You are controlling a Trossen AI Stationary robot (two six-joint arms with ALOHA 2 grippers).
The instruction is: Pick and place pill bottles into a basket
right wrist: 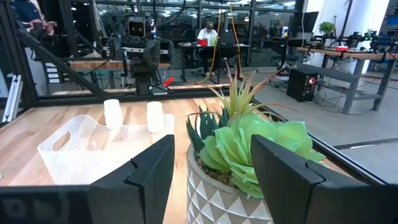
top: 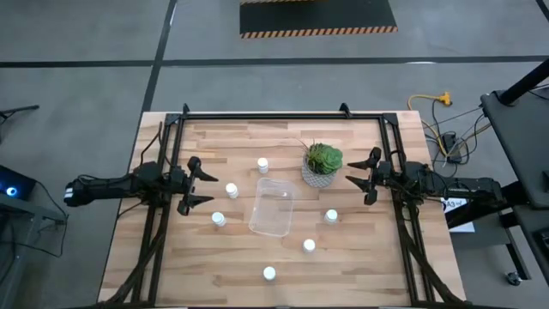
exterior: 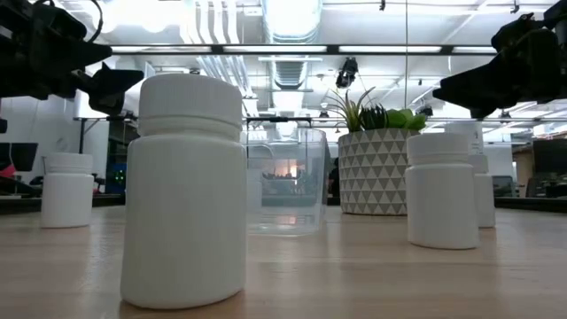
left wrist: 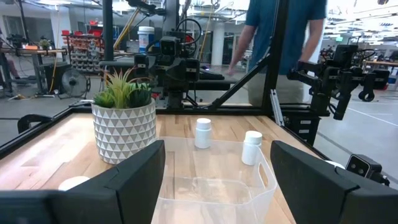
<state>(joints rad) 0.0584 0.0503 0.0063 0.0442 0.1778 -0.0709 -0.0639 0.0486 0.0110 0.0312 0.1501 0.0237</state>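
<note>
Pale butcher-block table (top: 171,266), plank seams running lengthwise, black frame rails along its edges, grey concrete floor all round. Beyond the table, a busy workshop: ceiling ducts and strip lights overhead, racks and benches further back, a person in a blue top (left wrist: 292,37) standing past the far rail.

Near the centre, the basket (top: 271,207): clear plastic, rounded corners, handle cut-out at the end, nothing inside, lying at a slight angle. Touching nothing, though the potted succulent (top: 323,165) in its grey triangle-patterned pot sits just beside one corner.

Six pill bottles, all white with white caps, all upright, all on the bare wood. One above the basket (top: 262,164), two to its left (top: 232,190) (top: 218,219), one to its right (top: 331,216), one lower right (top: 309,245), one near the front edge (top: 269,273). That front one probably the big bottle (exterior: 185,189) looming in the low view.

Left gripper (top: 206,187) hovering over the table's left side, fingers spread wide, holding nothing. Right gripper (top: 357,178) hovering just right of the plant, fingers likewise apart and bare.
</note>
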